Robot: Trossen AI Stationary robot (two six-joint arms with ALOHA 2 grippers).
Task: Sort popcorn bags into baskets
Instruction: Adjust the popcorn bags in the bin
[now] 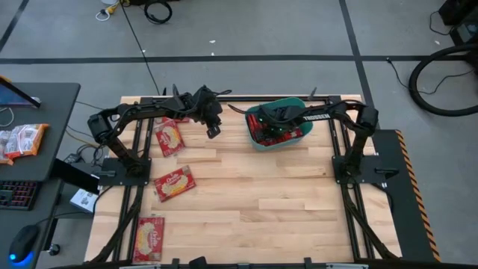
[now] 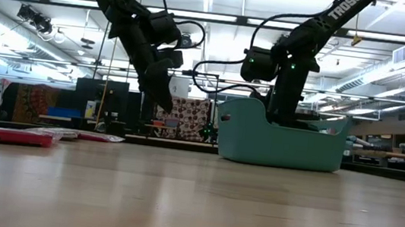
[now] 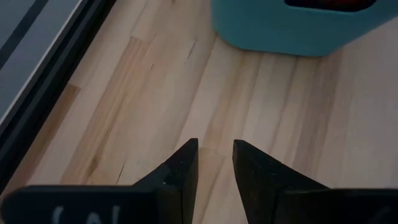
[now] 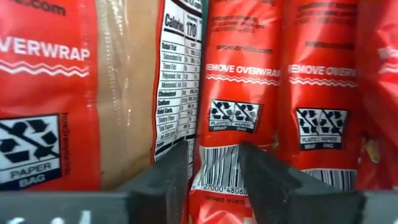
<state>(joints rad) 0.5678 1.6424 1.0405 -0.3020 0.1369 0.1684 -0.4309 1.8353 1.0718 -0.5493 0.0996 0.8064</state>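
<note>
The teal basket (image 1: 297, 101) stands at the table's far right and holds several red popcorn bags (image 4: 311, 93) side by side. My right gripper (image 4: 214, 149) reaches down into the basket from above, open. Its fingers straddle the barcode end of one bag (image 4: 239, 81). In the low view the basket wall (image 2: 283, 146) hides those fingers. My left gripper (image 1: 214, 130) hangs open and empty above bare wood left of the basket (image 3: 280, 31). Four more popcorn bags lie flat on the table's left side (image 1: 169, 137), (image 1: 174, 183), (image 1: 149, 237). My right gripper stands close over the printed face of a red bag (image 4: 217, 177) in the basket, pointing steeply down. That bag is wider than the gap and shows behind both fingers. I cannot tell whether the fingertips touch it.
Bare wood fills the table's middle and near right. Black frame rails run along the table's edges (image 1: 351, 224). A side desk to the left carries pale orange-and-white packets (image 1: 22, 139) and a keyboard, off the work surface.
</note>
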